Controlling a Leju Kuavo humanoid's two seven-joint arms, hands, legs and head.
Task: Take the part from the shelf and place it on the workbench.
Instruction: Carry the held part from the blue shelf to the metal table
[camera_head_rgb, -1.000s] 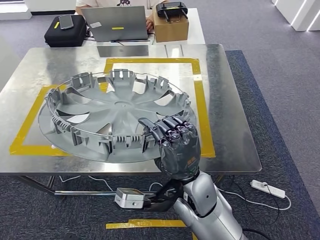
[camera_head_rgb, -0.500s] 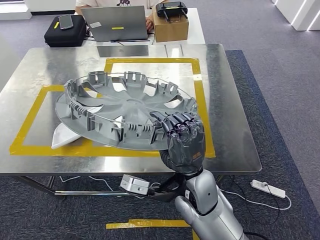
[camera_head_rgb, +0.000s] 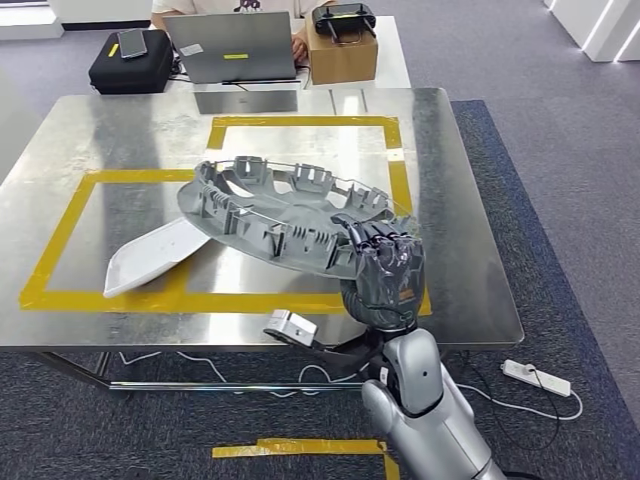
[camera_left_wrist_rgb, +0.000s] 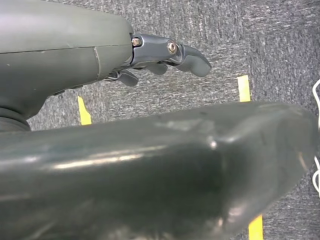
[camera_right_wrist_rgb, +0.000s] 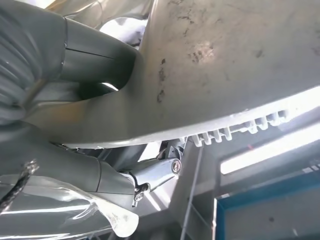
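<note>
Above the workbench, inside the yellow tape outline, the part, a grey wheel cover, hangs tilted, ribbed underside up, near edge high at the robot's side and far edge low toward the steel top; whether that low edge touches the steel, cannot tell. The right hand grips it at the rim, fingers hooked over the edge; the right wrist view shows the thumb pressed against the cover's smooth face. Judgement: thin moulded plastic, light but broad, likely to flex and swing from a one-point hold; clips along the rim look breakable. Best hold is the rim between clips, as taken. A white flat piece lies just beside the low edge. The left hand hangs over carpet, fingers loosely extended, holding nothing.
</note>
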